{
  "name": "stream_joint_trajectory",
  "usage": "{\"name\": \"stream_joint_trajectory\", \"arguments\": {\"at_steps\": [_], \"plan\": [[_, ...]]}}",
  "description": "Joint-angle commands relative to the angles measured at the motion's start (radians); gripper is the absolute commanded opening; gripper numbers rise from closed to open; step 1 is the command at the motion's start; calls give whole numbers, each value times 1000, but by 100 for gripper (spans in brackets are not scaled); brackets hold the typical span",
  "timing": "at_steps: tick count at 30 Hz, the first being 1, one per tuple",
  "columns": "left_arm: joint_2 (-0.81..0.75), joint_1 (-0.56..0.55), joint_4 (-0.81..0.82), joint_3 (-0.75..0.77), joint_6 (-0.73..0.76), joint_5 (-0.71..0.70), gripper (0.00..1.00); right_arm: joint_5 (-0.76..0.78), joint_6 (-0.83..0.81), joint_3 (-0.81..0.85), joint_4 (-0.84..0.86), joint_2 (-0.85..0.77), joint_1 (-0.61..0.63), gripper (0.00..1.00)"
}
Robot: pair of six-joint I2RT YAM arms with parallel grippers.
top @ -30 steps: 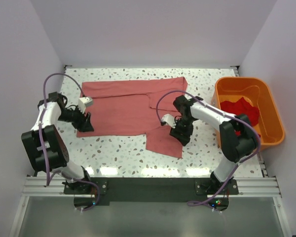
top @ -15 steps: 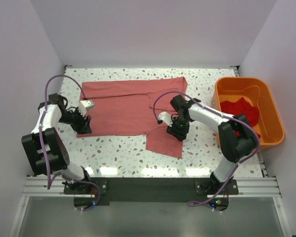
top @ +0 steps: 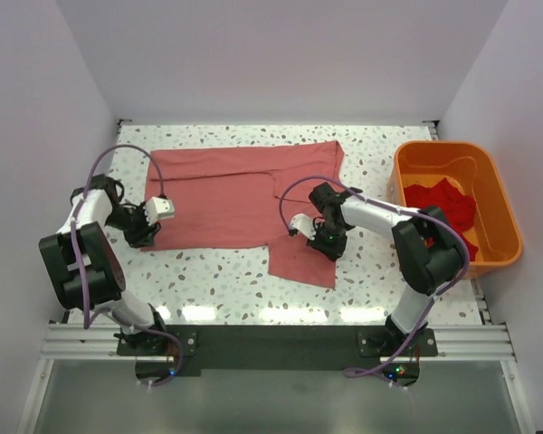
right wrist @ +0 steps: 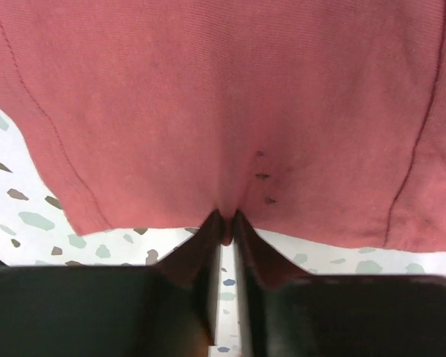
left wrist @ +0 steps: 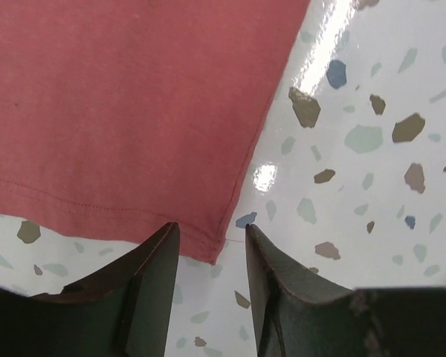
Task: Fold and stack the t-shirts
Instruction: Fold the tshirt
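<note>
Beside t-shirt (top: 226, 194), orange bin (top: 439, 147), red cloth (top: 439, 197) inside

This is a robotics lab test cell. Two white robot arms, the left arm (top: 81, 217) and the right arm (top: 380, 212), stand on an aluminium rail (top: 281, 339) at the near edge of a speckled terrazzo-pattern worktop (top: 226, 271). Purple cables (top: 118, 154) loop off them. Plain white walls (top: 281, 63) box the worktop in on three sides. On it are a salmon-red t-shirt (top: 217, 194) with its far side folded over and an orange plastic bin (top: 439, 147) holding red cloth (top: 439, 199).
</note>
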Motion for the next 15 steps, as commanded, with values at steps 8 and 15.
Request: {"name": "stream_joint_trajectory", "arguments": {"at_steps": [8,15], "plan": [[59,13,-42,-32,265,-71,45,18,28,23,7,1,1,0],[117,13,70,-71,235,-114,43,4,33,34,-10,-6,3,0]]}}
